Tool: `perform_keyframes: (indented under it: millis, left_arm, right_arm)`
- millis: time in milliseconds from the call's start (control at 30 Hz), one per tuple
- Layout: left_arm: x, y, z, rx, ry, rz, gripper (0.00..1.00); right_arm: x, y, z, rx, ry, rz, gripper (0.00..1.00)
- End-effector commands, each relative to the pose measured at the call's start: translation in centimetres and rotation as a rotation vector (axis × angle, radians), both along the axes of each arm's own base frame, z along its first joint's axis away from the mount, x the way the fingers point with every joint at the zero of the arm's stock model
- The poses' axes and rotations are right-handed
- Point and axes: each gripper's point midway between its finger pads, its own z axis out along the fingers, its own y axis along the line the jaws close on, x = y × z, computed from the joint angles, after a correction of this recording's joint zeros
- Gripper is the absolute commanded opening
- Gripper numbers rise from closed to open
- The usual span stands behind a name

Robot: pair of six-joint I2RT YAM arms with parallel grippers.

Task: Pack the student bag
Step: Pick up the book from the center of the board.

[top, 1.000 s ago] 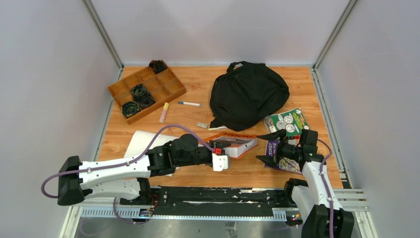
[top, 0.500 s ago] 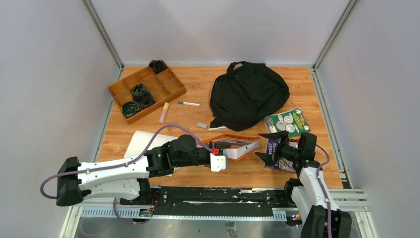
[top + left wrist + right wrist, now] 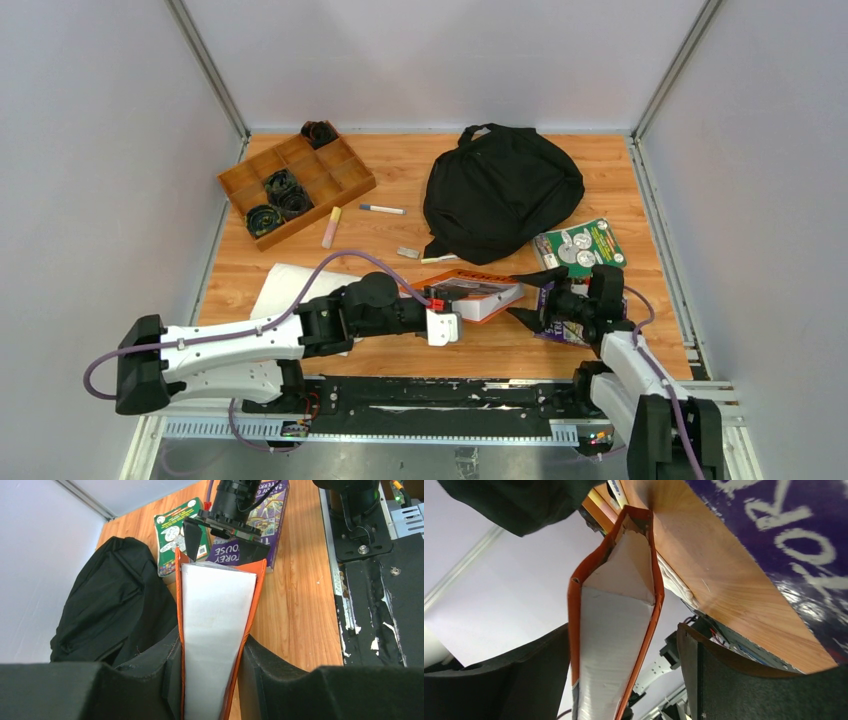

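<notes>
Student bag: soft black fabric, slumped; whether the zip is open cannot be made out. It lies beyond both grippers on the wood-grain table, pale walls around. Left gripper clamps the near end of the orange-covered book, white page block showing. Right gripper straddles the book's other end, jaws apart, gap beside one finger. Purple book beneath it, title partly covered.

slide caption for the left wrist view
Left gripper clamps an orange-covered book, right gripper open around its far end.
</notes>
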Motion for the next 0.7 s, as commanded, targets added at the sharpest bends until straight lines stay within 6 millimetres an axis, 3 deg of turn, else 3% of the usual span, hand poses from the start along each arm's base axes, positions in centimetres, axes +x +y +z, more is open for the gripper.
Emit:
perform_keyframes:
  millis: [0,67,133,233,267,333,400,533,667]
  left_arm:
    - [-0.8,-0.4,-0.7,0.007,0.069,-0.013,0.06]
    - [-0.7,-0.3,-0.8,0.005,0.079,-0.005,0.15]
    - [-0.8,-0.2,-0.8,0.000,0.098,0.002,0.34]
    - [-0.4,0.1,0.4,-0.053,0.177,0.073,0.96]
    - [-0.2,0.4,1.4,-0.094,0.263,0.128,0.99]
    - [-0.1,1.0,2.6,-0.103,0.389,0.209,1.00]
    - [-0.4,1.4,5.3,-0.113,0.523,0.274,1.00]
    - [-0.8,3.4,4.9,-0.052,0.756,0.458,1.00]
    - [-0.9,5.5,3.8,-0.219,0.957,0.583,1.00]
  right_arm:
    - [0.0,1.3,-0.3,-0.001,0.006,0.051,0.73]
    - [0.2,1.6,-0.2,-0.001,-0.002,0.065,0.65]
    - [0.3,1.9,0.0,-0.010,-0.015,0.081,0.52]
    - [0.4,1.7,0.1,-0.034,-0.041,0.073,0.34]
    - [0.3,1.7,0.0,-0.043,-0.048,0.075,0.27]
    - [-0.1,1.6,-0.4,-0.062,-0.068,0.087,0.25]
    - [-0.6,1.6,-1.0,-0.092,-0.091,0.113,0.24]
    - [-1.1,1.4,-1.6,-0.167,-0.210,0.154,0.22]
    - [-1.8,0.7,-2.4,-0.317,-0.367,0.210,0.26]
